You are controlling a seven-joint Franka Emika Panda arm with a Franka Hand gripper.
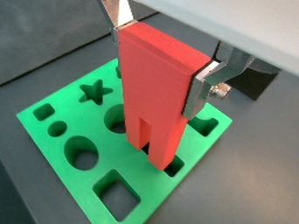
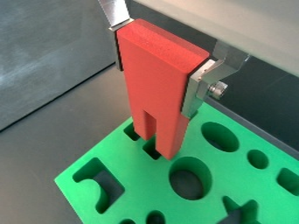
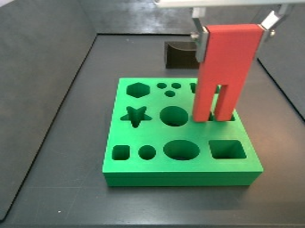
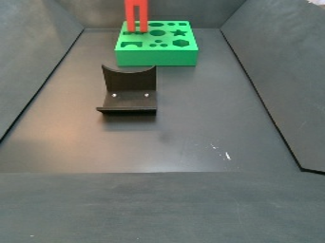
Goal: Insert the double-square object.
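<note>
The double-square object (image 1: 158, 87) is a tall bright-red piece, held upright with its two legs pointing down. My gripper (image 1: 160, 59) is shut on its solid upper end, one silver finger on each side, as both wrist views show (image 2: 158, 59). The leg tips meet the green board (image 1: 70, 131) at its pair of square holes near one edge. How deep they sit cannot be told. In a side view the red piece (image 3: 226, 62) stands on the board's (image 3: 155, 151) right part, under the gripper (image 3: 234, 18). In a side view only the piece's lower part (image 4: 135, 14) shows above the board (image 4: 155, 45).
The green board has several shaped holes: star (image 3: 136, 114), circles, hexagon, square (image 3: 226, 149). The dark fixture (image 4: 127, 92) stands on the dark floor in front of the board, also seen behind it (image 3: 179, 53). Dark walls enclose the floor.
</note>
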